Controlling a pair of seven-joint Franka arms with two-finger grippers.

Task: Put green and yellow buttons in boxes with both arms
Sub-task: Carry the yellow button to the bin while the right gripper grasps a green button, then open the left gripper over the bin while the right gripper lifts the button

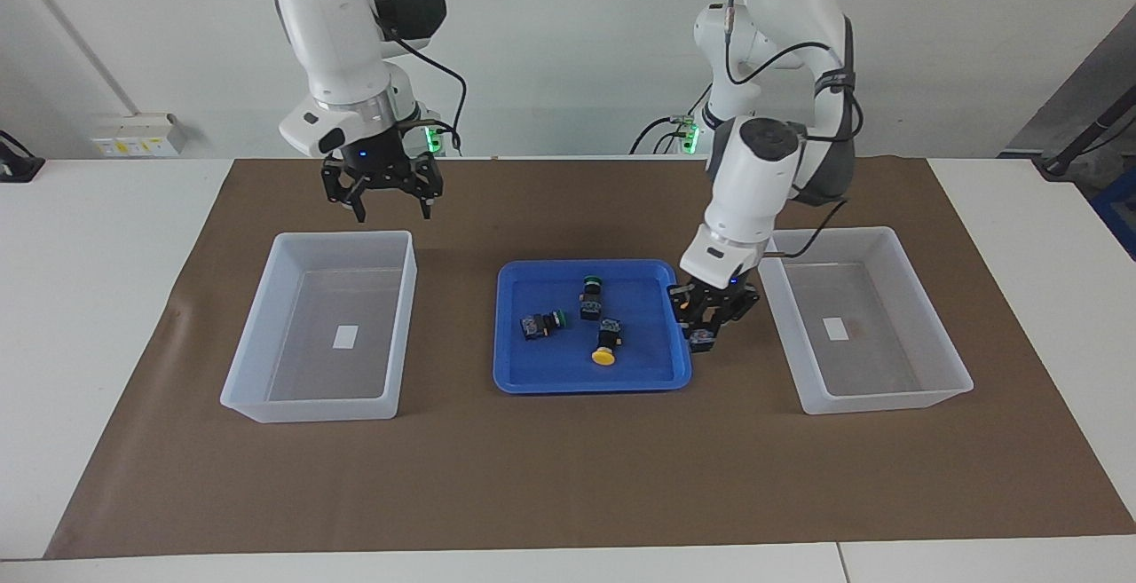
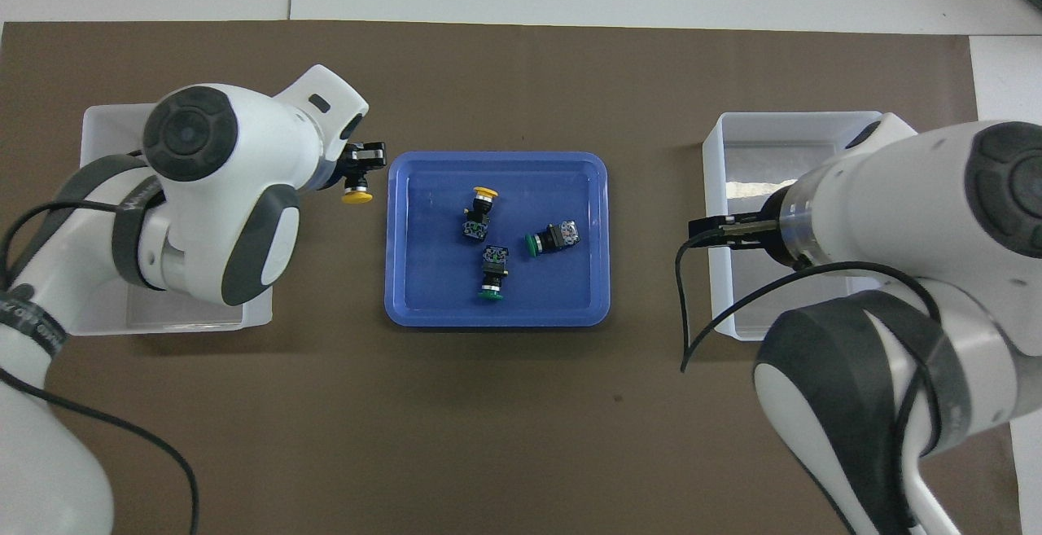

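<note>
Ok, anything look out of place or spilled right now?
Nothing stands out. The left gripper holds one yellow button up beside the blue tray; the other three buttons lie inside it, none spilled. The right gripper hovers open by a clear box.

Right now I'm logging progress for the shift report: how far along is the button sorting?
Nothing is boxed yet: both clear boxes look empty. In hand: the left gripper is shut on one yellow button, lifted off the blue tray toward the box at its own end. Left: one yellow button and two green ones on the tray. The right gripper hangs open over the mat.
</note>
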